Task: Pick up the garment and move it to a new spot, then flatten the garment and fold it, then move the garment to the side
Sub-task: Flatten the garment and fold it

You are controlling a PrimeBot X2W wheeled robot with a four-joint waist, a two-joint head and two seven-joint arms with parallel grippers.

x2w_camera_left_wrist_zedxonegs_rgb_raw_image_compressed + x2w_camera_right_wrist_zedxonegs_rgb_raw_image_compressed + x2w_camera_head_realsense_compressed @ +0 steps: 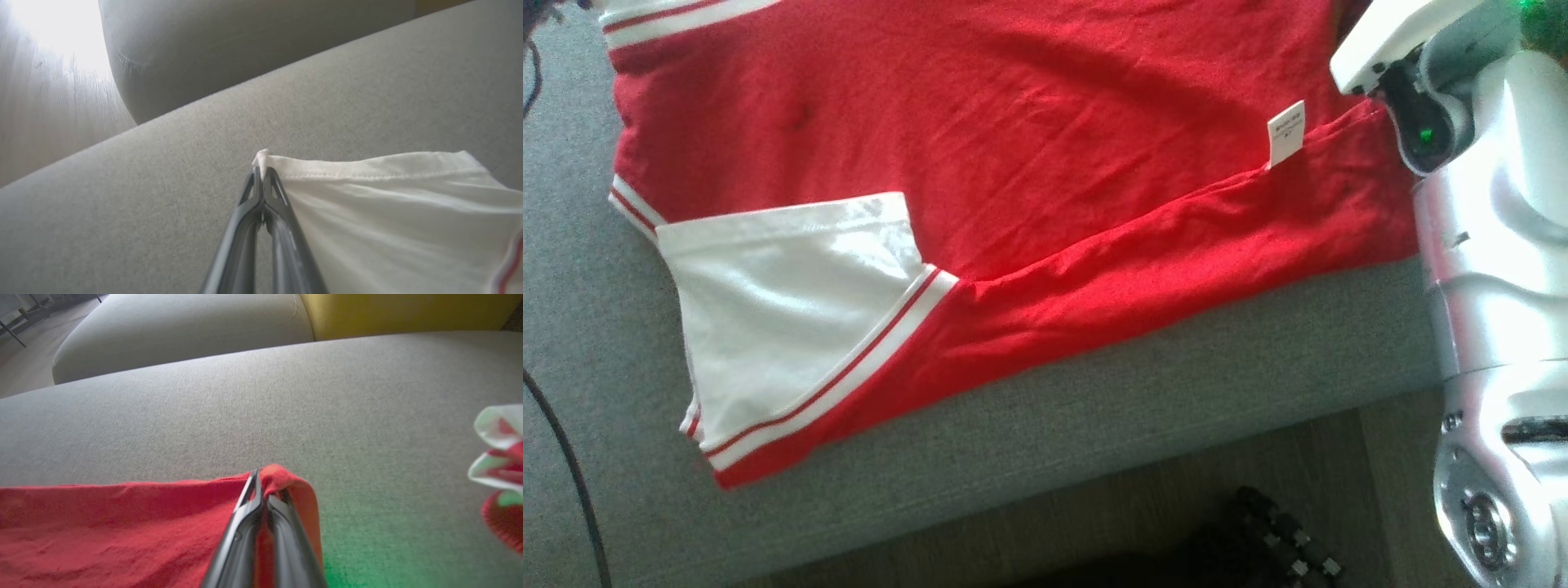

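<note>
Overhead, the red garment (pixel 1029 147) lies spread on the grey sofa seat (pixel 1094 408), with a white label (pixel 1286 131) on it. Its far part is cut off by the frame. Up close, the left gripper (pixel 262 173) pinches the hem corner of the white sleeve (pixel 388 212). The right gripper (pixel 265 486) is clamped on a fold of the red edge.
</note>
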